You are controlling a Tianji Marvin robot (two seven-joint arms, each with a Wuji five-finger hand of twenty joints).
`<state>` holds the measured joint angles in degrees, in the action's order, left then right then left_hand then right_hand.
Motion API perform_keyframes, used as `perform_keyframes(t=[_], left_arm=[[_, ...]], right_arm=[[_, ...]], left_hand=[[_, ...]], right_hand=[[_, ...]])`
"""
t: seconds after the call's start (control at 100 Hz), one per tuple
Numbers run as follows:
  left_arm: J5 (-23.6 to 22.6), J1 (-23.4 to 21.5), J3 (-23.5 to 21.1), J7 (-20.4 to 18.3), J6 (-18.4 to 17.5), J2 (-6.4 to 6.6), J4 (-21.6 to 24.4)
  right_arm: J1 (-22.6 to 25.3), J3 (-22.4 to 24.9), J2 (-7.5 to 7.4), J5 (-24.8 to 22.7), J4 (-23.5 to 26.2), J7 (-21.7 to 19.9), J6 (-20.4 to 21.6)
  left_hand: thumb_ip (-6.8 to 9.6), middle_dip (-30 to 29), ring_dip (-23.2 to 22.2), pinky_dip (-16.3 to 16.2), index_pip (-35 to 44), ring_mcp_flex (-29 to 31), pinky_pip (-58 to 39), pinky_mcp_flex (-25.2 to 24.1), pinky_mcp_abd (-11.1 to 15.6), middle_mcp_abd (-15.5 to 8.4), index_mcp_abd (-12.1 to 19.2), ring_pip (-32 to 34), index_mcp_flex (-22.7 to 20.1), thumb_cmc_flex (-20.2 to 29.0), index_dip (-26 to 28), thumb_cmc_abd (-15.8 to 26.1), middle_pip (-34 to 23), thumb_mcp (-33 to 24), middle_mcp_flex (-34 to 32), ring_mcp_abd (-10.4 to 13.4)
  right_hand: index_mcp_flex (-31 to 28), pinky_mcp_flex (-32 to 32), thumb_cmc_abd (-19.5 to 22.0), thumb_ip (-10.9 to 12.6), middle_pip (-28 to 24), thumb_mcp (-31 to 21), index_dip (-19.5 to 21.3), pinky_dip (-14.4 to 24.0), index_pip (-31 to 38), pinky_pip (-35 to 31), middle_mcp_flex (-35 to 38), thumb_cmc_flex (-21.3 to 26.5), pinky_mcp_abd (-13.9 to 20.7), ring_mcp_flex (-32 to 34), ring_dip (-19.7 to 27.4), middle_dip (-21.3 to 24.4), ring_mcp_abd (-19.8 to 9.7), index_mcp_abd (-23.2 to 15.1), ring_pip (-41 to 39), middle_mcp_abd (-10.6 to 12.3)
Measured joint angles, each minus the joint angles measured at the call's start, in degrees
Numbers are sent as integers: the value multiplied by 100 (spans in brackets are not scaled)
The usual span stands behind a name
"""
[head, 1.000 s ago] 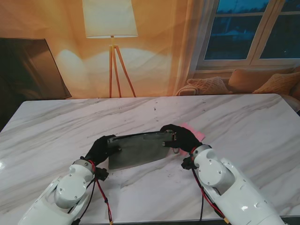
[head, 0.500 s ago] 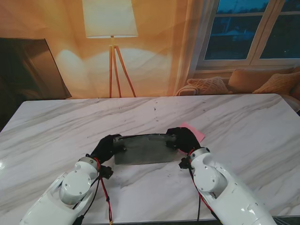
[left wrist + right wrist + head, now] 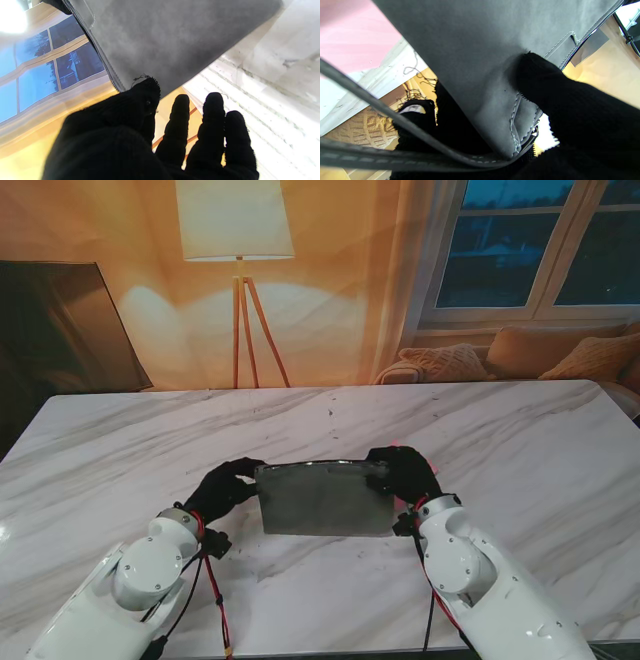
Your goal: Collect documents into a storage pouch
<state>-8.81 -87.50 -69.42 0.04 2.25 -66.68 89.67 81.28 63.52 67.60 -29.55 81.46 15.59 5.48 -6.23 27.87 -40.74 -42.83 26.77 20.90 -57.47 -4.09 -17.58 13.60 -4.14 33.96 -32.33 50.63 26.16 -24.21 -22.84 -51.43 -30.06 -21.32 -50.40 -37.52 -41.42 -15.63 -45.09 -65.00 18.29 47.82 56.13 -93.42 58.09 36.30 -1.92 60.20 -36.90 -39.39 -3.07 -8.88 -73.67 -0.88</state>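
Note:
A grey felt pouch [image 3: 322, 498] is held up off the marble table [image 3: 140, 440], its flat face turned toward me. My right hand [image 3: 405, 473] is shut on its right end; in the right wrist view the thumb [image 3: 545, 82] presses on the pouch [image 3: 470, 45] and the fingers sit behind it. My left hand [image 3: 222, 490] is at the left top corner. The left wrist view has the thumb [image 3: 145, 95] on the corner of the pouch [image 3: 175, 37] and three fingers spread free. A pink document [image 3: 352, 40] lies on the table beyond the right hand.
A floor lamp [image 3: 237, 240] stands beyond the table's far edge, with a dark panel [image 3: 60, 330] to its left. Sofa cushions [image 3: 560, 350] lie under the window at the far right. Bare marble surrounds both hands.
The pouch has risen from a low tilt to nearly upright and shifted to the right. My right hand went with it. The pink document is now almost hidden behind the right hand.

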Motion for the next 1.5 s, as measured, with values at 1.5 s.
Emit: perform_keyframes(t=[1.5], left_arm=[[-597, 688, 167, -1093, -387, 375, 83]], right_arm=[[320, 75, -21, 53, 166, 159, 314]], left_hand=[[-130, -319, 706, -779, 231, -903, 3170, -147, 357, -99, 344, -1736, -781, 44, 178, 31, 661, 911, 791, 512]], right_hand=[[0, 69, 25, 8, -2, 1, 75, -194, -3, -6, 0, 2, 1, 4, -1, 0, 0, 54, -71, -10]])
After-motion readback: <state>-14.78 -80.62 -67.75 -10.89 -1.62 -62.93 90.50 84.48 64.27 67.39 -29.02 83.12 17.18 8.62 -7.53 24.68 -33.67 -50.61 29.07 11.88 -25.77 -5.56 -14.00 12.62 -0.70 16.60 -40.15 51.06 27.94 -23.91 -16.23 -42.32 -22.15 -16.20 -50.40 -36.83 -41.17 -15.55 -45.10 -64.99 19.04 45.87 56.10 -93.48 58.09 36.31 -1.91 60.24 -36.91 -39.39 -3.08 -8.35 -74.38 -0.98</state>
